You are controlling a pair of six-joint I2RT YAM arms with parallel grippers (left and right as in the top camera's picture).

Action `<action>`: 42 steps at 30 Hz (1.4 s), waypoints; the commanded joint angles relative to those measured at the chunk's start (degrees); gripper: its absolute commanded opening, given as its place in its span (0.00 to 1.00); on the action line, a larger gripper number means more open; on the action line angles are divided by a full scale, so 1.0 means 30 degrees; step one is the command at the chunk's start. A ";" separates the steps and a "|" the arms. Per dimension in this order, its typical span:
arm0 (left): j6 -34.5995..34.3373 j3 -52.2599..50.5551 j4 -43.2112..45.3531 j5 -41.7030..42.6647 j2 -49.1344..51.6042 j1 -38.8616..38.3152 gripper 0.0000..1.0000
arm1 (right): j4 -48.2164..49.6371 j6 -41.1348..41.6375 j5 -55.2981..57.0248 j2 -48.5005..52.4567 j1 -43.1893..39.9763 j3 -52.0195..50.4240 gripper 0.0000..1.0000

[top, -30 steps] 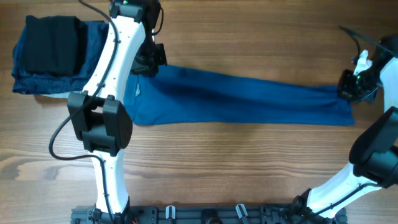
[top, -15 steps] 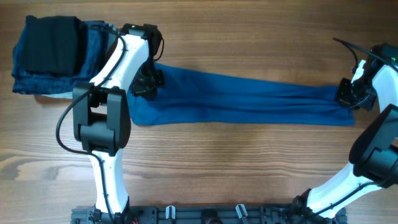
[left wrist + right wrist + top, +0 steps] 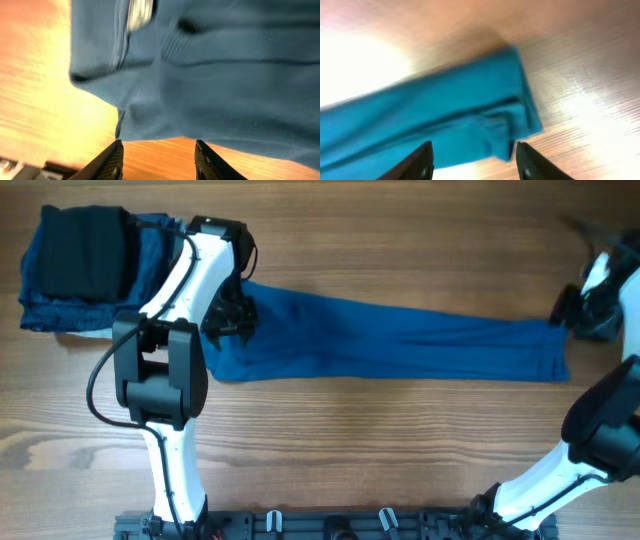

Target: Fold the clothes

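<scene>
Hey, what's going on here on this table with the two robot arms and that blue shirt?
Two robot arms are folding a blue polo shirt. It lies on the wooden table as a long narrow strip, already folded lengthwise. The left gripper is at the collar end and the right gripper at the opposite end. Both are open, with no cloth between their fingers. A stack of folded dark clothes sits at the far left.

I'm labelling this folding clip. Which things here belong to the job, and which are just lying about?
Job: polo shirt; left end effector and right end effector, both open.
Lying about: black folded garment; darker blue folded pieces under it.
</scene>
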 commanded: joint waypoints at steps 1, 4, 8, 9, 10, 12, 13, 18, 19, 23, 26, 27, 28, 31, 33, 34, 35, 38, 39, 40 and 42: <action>-0.0036 0.3563 0.0342 -0.0240 -0.1843 -0.0022 0.47 | -0.1705 -0.0852 -0.4787 -0.0313 0.0364 0.2535 0.44; -0.0015 0.4495 0.1523 0.0444 -0.2339 -0.0226 0.36 | -0.2463 -0.0860 -0.4772 -0.0328 0.1042 0.2018 0.30; 0.1421 0.4211 0.2994 0.3759 -0.1457 -0.0605 0.09 | -0.0845 -0.0845 -0.4685 -0.0328 0.1537 -0.0583 0.05; 0.1413 0.4000 0.3322 0.3774 -0.1020 -0.0831 0.09 | -0.0051 -0.0823 -0.4692 -0.0328 0.1537 -0.1566 0.04; 0.1413 0.3796 0.3577 0.3774 -0.0707 -0.0991 0.09 | 0.0940 -0.0721 -0.4699 -0.0328 0.1537 -0.2608 0.04; 0.1406 0.3381 0.4065 0.3774 0.0095 -0.1290 0.10 | 0.3140 -0.0270 -0.4692 -0.0328 0.1537 -0.4605 0.04; 0.1406 0.3271 0.4146 0.3774 0.0357 -0.1377 0.10 | 0.4124 -0.0262 -0.4626 -0.0328 0.1537 -0.5472 0.04; 0.1406 0.2849 0.4437 0.3767 0.2193 -0.1632 0.09 | 0.6739 0.2244 0.0794 -0.0321 0.1515 -0.8546 0.08; 0.1406 0.2725 0.4517 0.3759 0.2441 -0.1632 0.09 | 0.6849 0.2914 0.1989 -0.0291 0.1501 -0.8896 0.08; 0.1399 0.1049 0.6033 0.3687 0.3038 -0.1610 0.04 | 0.7752 0.4248 0.2994 -0.0277 0.1173 -1.0433 0.09; 0.1392 0.0517 0.6579 0.3293 0.3038 -0.1610 0.04 | 0.7905 0.4947 0.3716 -0.0277 0.0889 -1.1264 0.07; 0.1392 0.0525 0.6652 0.3045 0.3009 -0.1610 0.04 | 0.7737 0.5122 0.3424 -0.0277 0.0823 -1.1205 0.04; 0.1392 0.0525 0.6725 0.3038 0.2973 -0.1588 0.04 | 0.7643 0.4801 0.2739 -0.0284 0.0816 -1.0848 0.04; 0.1392 0.0860 0.6929 0.3045 0.2667 -0.1508 0.04 | 0.5311 0.1566 -0.2892 -0.0546 0.0852 -0.6856 0.16; 0.1392 0.1282 0.6936 0.3045 0.2353 -0.1508 0.04 | 0.3606 0.0991 -0.4677 -0.0867 0.0925 -0.4663 0.24; 0.1392 0.1632 0.6936 0.3053 0.2091 -0.1508 0.04 | 0.2652 0.0984 -0.5085 -0.1064 0.1056 -0.3548 0.25; 0.1392 0.1923 0.6987 0.3053 0.1821 -0.1508 0.04 | 0.2200 0.0648 -0.5501 -0.1209 0.1268 -0.3053 0.25; 0.1341 0.2783 0.7482 0.3730 0.0714 -0.1749 0.04 | 0.1588 -0.1355 -0.7832 -0.1399 0.2543 -0.2929 0.24; 0.1341 0.2929 0.7919 0.4240 0.0452 -0.1982 0.04 | 0.1668 -0.1355 -0.7817 -0.1370 0.3045 -0.3082 0.24; 0.1333 0.2929 0.8459 0.4524 0.0313 -0.2251 0.04 | 0.2011 -0.1348 -0.7759 -0.1362 0.3534 -0.3373 0.20; 0.1333 0.2922 0.9581 0.4932 0.0372 -0.2863 0.08 | 0.3053 -0.1020 -0.7038 -0.1362 0.4299 -0.4095 0.15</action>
